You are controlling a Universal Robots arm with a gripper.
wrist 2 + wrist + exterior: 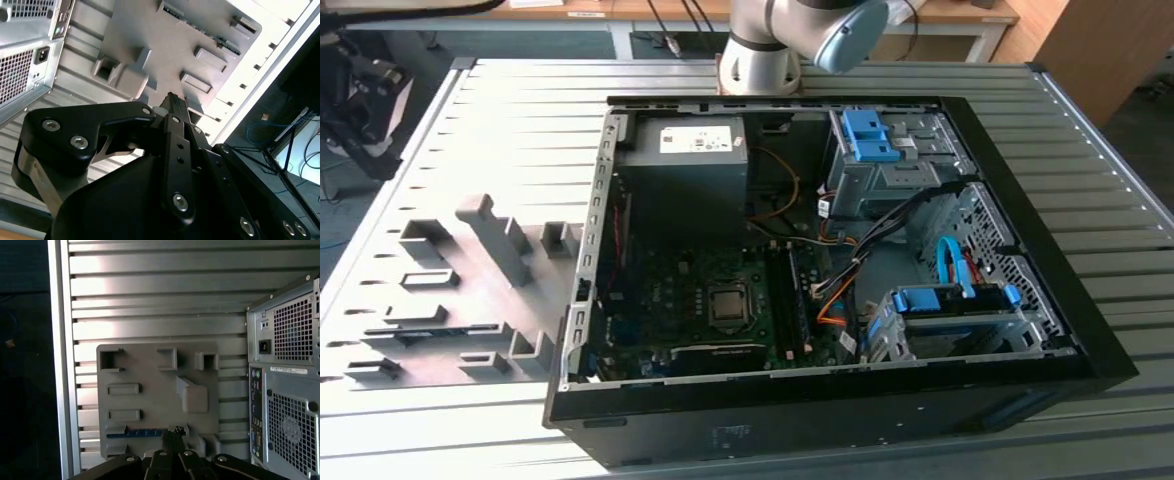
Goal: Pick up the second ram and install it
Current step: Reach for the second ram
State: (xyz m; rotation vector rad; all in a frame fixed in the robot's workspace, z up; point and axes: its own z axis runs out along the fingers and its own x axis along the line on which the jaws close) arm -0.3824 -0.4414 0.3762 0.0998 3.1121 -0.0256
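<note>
1. A ribbed metal table [1067, 150] is carrying the whole set-up, with desks and cables lying beyond its edges.
2. An open computer case [1014, 400] is lying on its side on the table, showing its motherboard [654, 300] and the long black slot rails [790, 290] beside the CPU socket. The arm [781, 40] is rising from the table's far side in the exterior view.
3. A grey fixture plate [150, 390] with raised blocks is sitting on the table just beside the case, on the exterior view's left.
4. The second ram [135, 432] is standing on its long edge in a slotted holder along one edge of that plate, showing as a slim blue strip in the first wrist view. Nothing is touching it.
5. The gripper [173, 436] is hanging above the plate and looking down on it, its tip lining up near one end of the stick. In the second wrist view the gripper [172, 102] is sitting well clear of the fixture. It is clenched shut, and it is carrying nothing.
6. By my judgement the pick-up is the step in hand, at the approach stage, and installing is not yet begun.
7. The grasp is calling for centring over the stick, squaring to its long edges and descending straight, so the neighbouring blocks are not struck.
</note>
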